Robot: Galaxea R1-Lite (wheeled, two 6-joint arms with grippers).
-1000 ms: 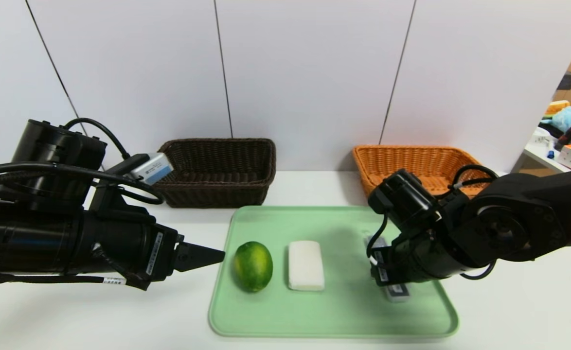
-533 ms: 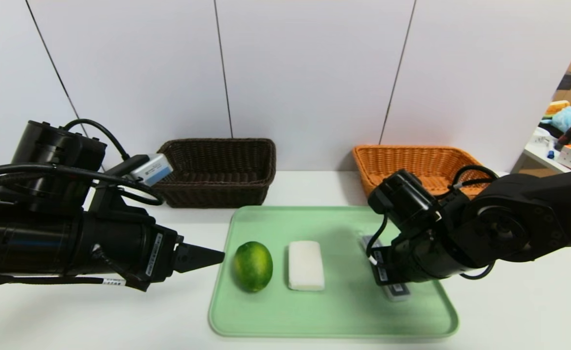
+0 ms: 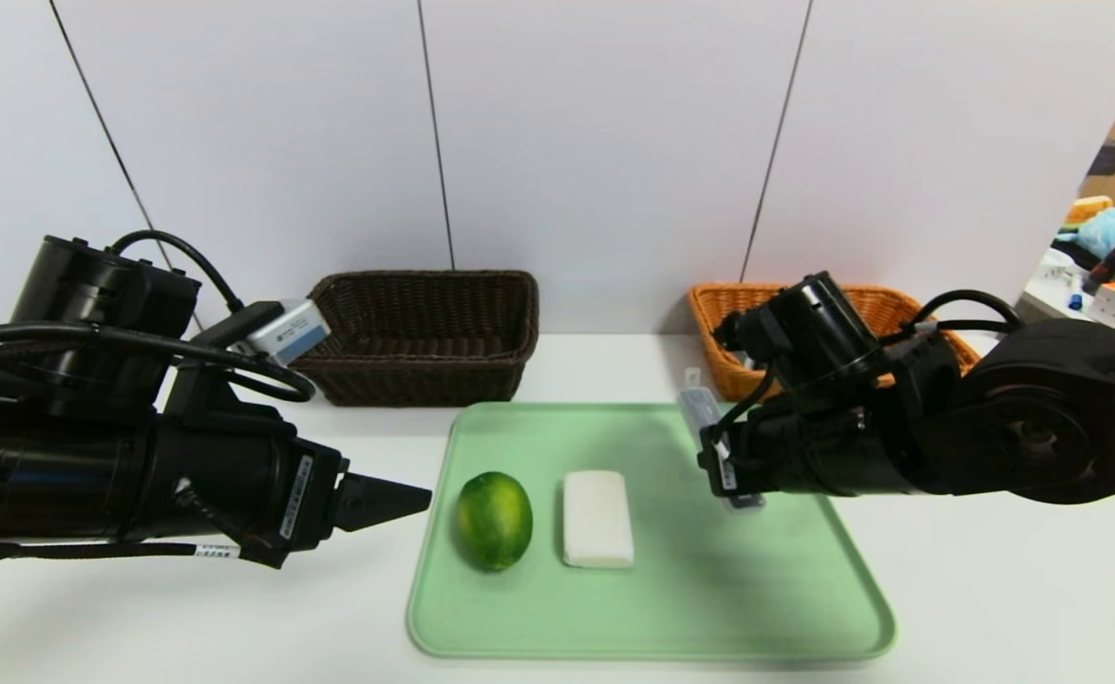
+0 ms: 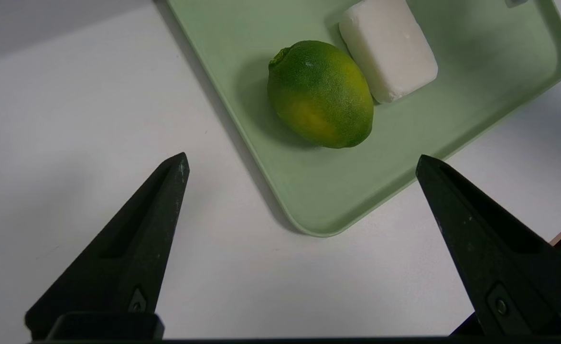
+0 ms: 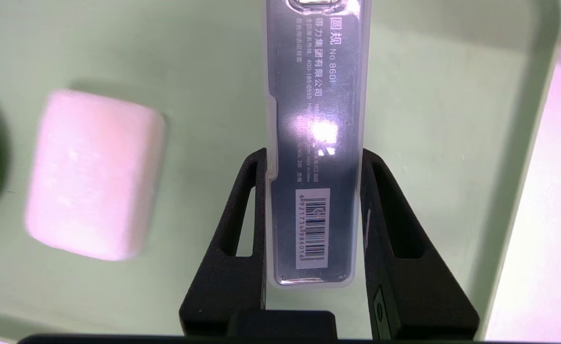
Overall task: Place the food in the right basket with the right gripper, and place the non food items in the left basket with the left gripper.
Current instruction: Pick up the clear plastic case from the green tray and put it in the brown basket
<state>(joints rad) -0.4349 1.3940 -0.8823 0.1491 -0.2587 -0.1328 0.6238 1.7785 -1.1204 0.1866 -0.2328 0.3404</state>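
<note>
While the sorting was at its carrying stage, the right gripper (image 5: pixel 314 155) pinched the clear plastic case (image 5: pixel 316 119) between its fingers, above the right part of the green tray (image 3: pixel 652 641); though non-food, it was in the right gripper, so the next move probably called for the left basket (image 3: pixel 415 380), behind the tray; the left gripper (image 4: pixel 303 157) waited, fingers spread, beside the tray; the case looked slim, with a barcode label

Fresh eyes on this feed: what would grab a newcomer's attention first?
Probably the clear plastic case with a barcode, gripped between the fingers of the right gripper above the right part of the green tray. Next, the green-yellow fruit at the tray's left, beside a plain white block.
</note>
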